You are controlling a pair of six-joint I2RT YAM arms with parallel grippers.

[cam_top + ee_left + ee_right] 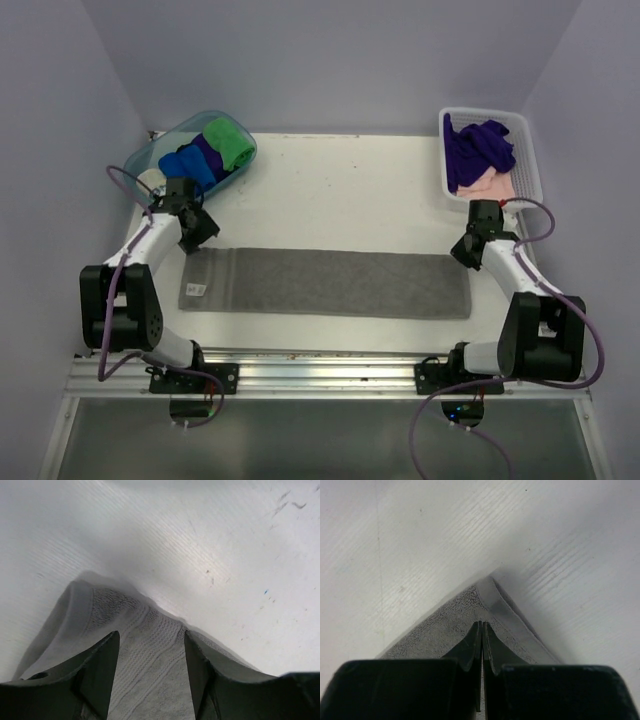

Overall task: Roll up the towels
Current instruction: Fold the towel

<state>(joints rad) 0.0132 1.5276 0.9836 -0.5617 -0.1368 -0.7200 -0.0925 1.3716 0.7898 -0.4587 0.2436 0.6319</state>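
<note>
Grey towel (pixel 325 283) lies flat; left tool (pixel 196 238) open over its corner; right tool (pixel 464 251) closed.

Left tool (pixel 151 636) spread, right tool (pixel 482 626) closed.

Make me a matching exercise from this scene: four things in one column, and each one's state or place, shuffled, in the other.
Column one
1. grey towel
2. left gripper
3. right gripper
4. white basket

Column two
A. jaws shut at a towel corner
B. far right, holds a purple towel and a pink towel, both loose
C. spread flat across the table
D. jaws apart over a towel corner

Pairs: 1-C, 2-D, 3-A, 4-B
</note>
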